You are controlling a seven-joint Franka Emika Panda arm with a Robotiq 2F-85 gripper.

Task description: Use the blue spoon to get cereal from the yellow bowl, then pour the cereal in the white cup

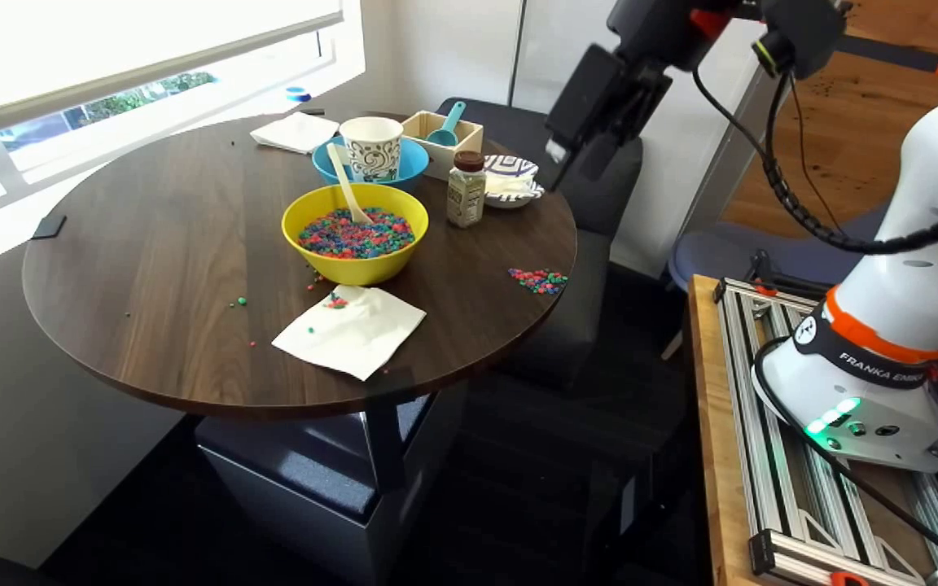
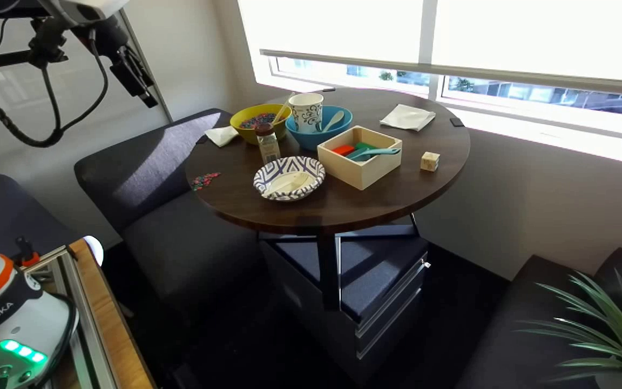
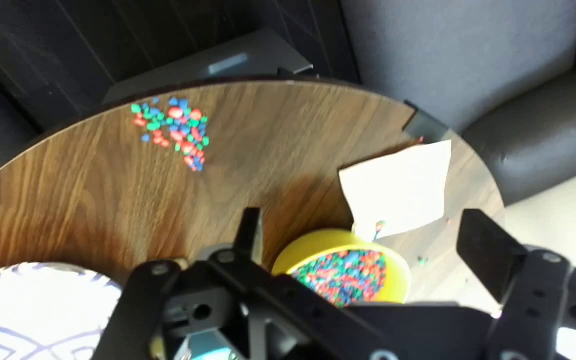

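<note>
The gripper [image 3: 361,222] is spread wide, grasping nothing. Lower than it, the blue spoon [image 1: 445,131] rests in the wooden box [image 2: 342,168], handle angled up, presumably for access; the yellow bowl [image 1: 361,271], also lower, contains the cereal [image 1: 359,237].

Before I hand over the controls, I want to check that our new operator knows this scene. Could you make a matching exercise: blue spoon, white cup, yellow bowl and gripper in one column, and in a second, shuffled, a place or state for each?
Things
1. blue spoon
2. white cup
3. yellow bowl
4. gripper

Place or state
A. standing in the blue bowl
B. open, up in the air
C. resting in the wooden box
D. holding multicoloured cereal

Right pairs: 1-C; 2-A; 3-D; 4-B
</note>
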